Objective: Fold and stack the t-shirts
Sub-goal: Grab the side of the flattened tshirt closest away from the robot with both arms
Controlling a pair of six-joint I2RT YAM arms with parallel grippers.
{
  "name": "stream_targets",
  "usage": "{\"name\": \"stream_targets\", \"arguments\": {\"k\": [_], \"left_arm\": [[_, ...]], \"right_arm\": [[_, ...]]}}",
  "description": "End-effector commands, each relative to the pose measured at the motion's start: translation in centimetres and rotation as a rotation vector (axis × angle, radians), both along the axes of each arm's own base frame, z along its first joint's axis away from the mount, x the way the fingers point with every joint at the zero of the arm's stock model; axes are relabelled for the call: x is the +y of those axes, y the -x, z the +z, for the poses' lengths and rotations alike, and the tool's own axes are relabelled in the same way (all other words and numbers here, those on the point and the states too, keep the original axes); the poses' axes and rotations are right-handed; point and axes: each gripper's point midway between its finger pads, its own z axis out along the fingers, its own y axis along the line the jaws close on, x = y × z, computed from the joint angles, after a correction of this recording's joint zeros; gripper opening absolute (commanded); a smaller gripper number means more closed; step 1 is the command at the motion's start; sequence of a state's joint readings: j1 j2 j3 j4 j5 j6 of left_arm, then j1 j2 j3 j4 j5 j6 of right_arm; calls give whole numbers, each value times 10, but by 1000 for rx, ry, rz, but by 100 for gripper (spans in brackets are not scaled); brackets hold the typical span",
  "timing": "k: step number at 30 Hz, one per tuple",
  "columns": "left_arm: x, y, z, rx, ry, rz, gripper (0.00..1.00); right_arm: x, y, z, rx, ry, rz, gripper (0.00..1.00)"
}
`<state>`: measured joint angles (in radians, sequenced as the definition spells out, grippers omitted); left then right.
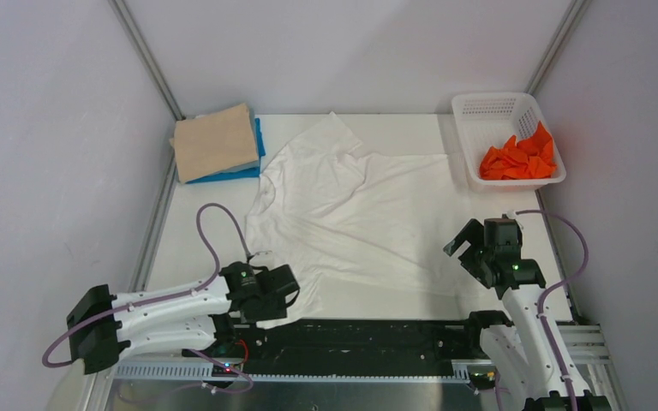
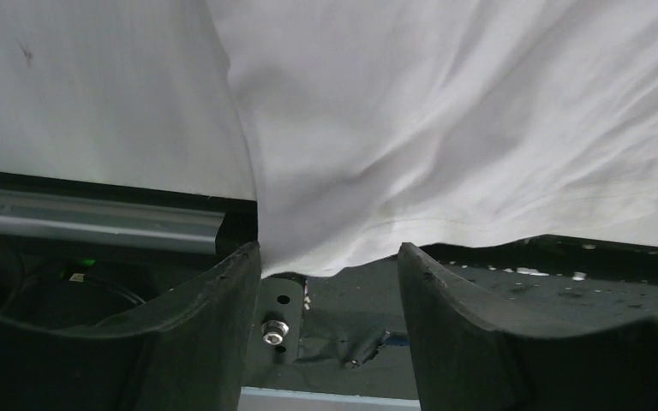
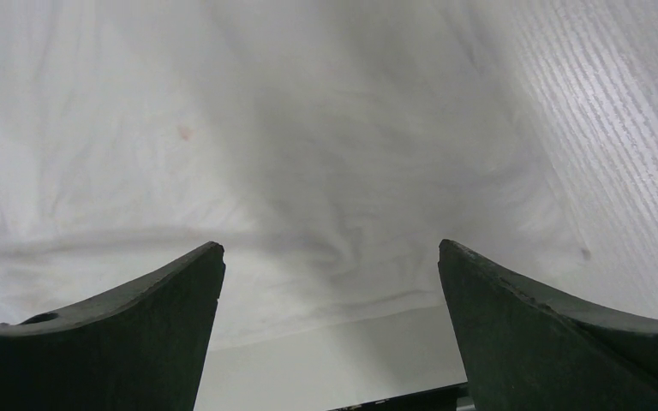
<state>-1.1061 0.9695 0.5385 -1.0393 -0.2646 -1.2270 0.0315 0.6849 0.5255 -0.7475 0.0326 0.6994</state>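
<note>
at the near edge of the worktop, the left end effector lies low and points right, at the near left corner of the white t-shirt. in the left wrist view its fingers stand apart. the shirt's stitched corner hangs down between them, over the dark rail along the worktop's front. the cloth touches the inner side of the finger on the left of that view and is clear of the other, so nothing is pinched.

on the right, the right end effector hangs above the near right part of the same shirt, its fingers spread wide and gripping nothing. in the right wrist view the shirt's near edge runs across between the fingertips, with bare worktop on the near side of it.

the white t-shirt lies spread out and wrinkled over the middle of the worktop, one sleeve pointing toward the far side.

in the far left corner the beige-tan t-shirt lies folded on top of the folded blue t-shirt, of which only the near and right edges show. this stack is just beside the white shirt; i cannot tell whether they touch.

in the far right corner stands a white lattice basket, with the orange t-shirt crumpled inside it.
</note>
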Motion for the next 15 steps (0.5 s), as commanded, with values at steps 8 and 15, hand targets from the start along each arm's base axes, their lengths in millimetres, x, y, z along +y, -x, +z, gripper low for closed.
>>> {"name": "stream_targets", "arguments": {"k": [8,15], "left_arm": [[1,28,-19,104,25,-50,54],[7,20,-26,44,25,-19,37]], "right_arm": [[-22,9,0,9,-4,-237,99],[-21,23,-5,-51,-81,-341,99]]}}
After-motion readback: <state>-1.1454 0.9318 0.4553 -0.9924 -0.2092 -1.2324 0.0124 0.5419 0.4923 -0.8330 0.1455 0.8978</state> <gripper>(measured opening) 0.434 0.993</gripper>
